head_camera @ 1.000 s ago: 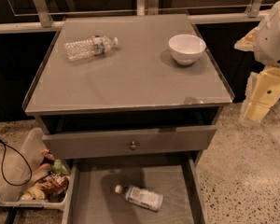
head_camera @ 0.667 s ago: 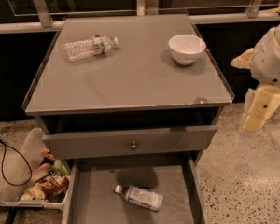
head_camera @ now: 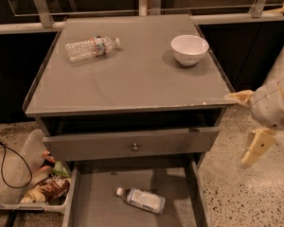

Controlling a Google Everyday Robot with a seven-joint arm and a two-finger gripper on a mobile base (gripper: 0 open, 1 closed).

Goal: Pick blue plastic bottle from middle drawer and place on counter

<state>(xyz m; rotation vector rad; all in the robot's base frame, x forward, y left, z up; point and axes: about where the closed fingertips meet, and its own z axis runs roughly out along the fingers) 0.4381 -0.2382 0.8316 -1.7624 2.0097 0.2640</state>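
The blue plastic bottle (head_camera: 142, 200) lies on its side on the floor of the open middle drawer (head_camera: 97, 205), white cap pointing left. The drawer is pulled out at the bottom of the view. The grey counter (head_camera: 132, 79) is above it. My gripper (head_camera: 250, 123) hangs to the right of the cabinet, off the counter's front right corner, above and right of the drawer. Its cream fingers (head_camera: 257, 148) are spread apart and hold nothing.
A clear ribbed water bottle (head_camera: 90, 48) lies on the counter's back left. A white bowl (head_camera: 190, 48) stands at the back right. A shut drawer front with a small knob (head_camera: 135, 147) sits above the open drawer. A tray of snacks (head_camera: 35, 183) and a black cable (head_camera: 9, 164) lie on the floor at left.
My gripper has come down along the cabinet's right side, from above counter height to about counter height. The bottle, bowl and drawer have not moved.
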